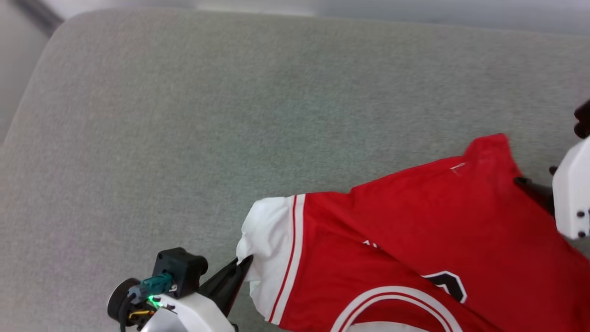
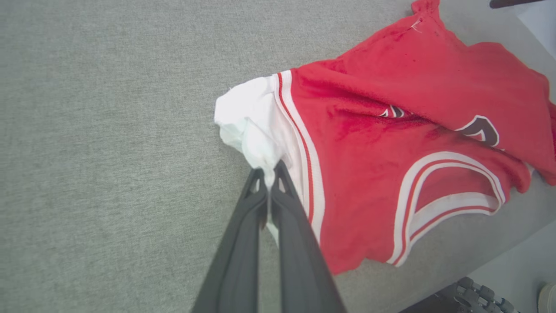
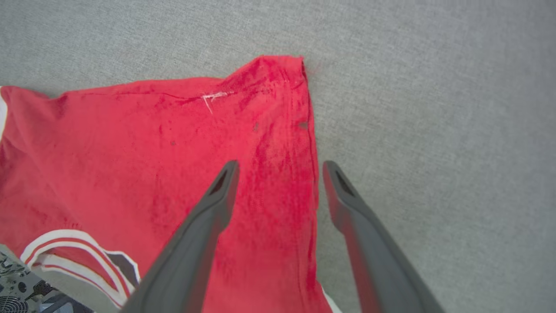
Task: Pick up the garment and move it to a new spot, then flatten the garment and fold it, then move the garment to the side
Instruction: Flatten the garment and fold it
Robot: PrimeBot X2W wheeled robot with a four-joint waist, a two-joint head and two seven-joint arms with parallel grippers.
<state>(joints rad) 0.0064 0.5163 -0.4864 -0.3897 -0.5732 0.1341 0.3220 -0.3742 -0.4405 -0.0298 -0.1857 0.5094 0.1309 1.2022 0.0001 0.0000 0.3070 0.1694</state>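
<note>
The garment [image 1: 415, 240], a red jersey with a white sleeve and striped trim, lies rumpled on the grey fabric surface [image 1: 230, 115] at the lower right of the head view. My left gripper [image 2: 269, 176] is shut on the white sleeve [image 2: 252, 130], pinching a bunch of its cloth; in the head view the left gripper [image 1: 246, 263] touches that sleeve's left edge. My right gripper [image 3: 280, 167] stands open over the red hem corner [image 3: 278, 87], one finger above the cloth and the other above the grey surface. The right gripper's finger [image 1: 530, 186] shows dark at the garment's right edge.
The grey surface stretches free to the left and far side. Its rounded far-left corner [image 1: 60, 27] drops off to the floor. Its near edge [image 2: 512, 243] shows at lower right in the left wrist view, with the robot's dark base [image 2: 473, 295] below it.
</note>
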